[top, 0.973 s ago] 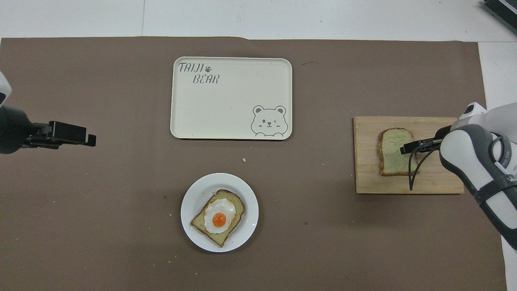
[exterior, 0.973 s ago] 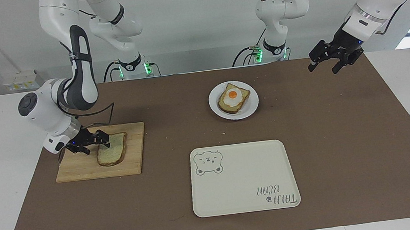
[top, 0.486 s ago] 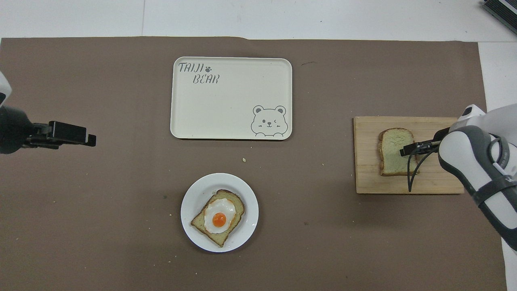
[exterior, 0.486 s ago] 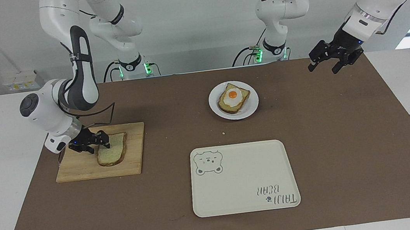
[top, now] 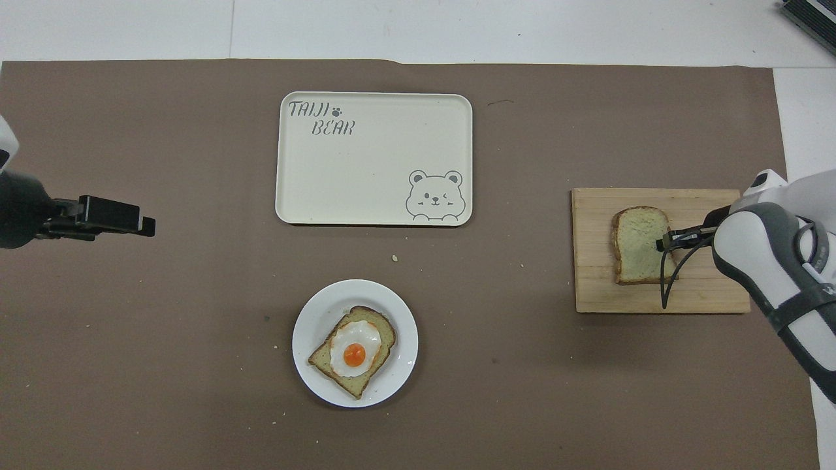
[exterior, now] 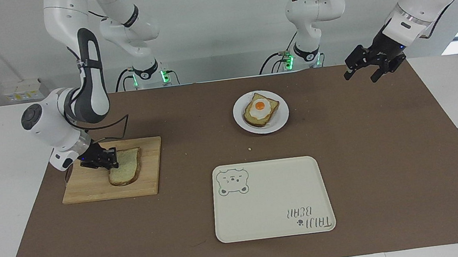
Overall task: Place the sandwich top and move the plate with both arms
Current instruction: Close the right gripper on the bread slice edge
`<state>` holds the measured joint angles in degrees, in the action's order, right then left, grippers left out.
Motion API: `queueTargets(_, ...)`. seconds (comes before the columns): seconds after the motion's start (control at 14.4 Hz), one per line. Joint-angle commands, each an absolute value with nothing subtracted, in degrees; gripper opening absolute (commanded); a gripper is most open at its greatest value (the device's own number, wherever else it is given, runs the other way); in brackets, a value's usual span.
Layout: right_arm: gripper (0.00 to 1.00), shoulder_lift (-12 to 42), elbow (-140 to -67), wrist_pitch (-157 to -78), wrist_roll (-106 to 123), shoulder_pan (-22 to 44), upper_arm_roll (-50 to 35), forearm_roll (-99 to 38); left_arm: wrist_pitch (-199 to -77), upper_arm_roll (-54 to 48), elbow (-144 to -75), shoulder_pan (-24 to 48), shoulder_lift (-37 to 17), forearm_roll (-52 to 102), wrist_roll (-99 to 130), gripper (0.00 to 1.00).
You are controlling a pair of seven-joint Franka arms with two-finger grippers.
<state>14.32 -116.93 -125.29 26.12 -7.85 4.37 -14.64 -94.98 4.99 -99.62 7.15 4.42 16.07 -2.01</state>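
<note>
The sandwich top, a pale speckled slice with a brown crust, lies flat on a wooden board toward the right arm's end of the table. My right gripper is low on the board, its fingertips pinched on the slice's edge. The white plate stands near the robots and carries toast with a fried egg. My left gripper hangs open over the brown mat at the left arm's end and waits.
A cream rectangular tray with a bear drawing lies farther from the robots than the plate. A brown mat covers the table. A few crumbs lie on it between plate and tray.
My right gripper's fingers have closed together onto the edge of the sandwich top. The slice, the plate and the left arm have not moved.
</note>
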Motion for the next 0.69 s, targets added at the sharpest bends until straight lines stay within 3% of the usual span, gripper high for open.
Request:
queueTargets(0.0,0.0,14.2,-117.9,-125.7,25.5,-8.1,3.9,-15.8,-95.3,5.2,-100.5,7.2,5.5,16.1,-1.4,1.0)
queueTargets(0.63,0.0,11.9,-116.6,-124.1,26.3,-8.2,3.9,-15.7,-95.3,5.2,-100.5,7.2,5.4,16.1,-1.4,1.0)
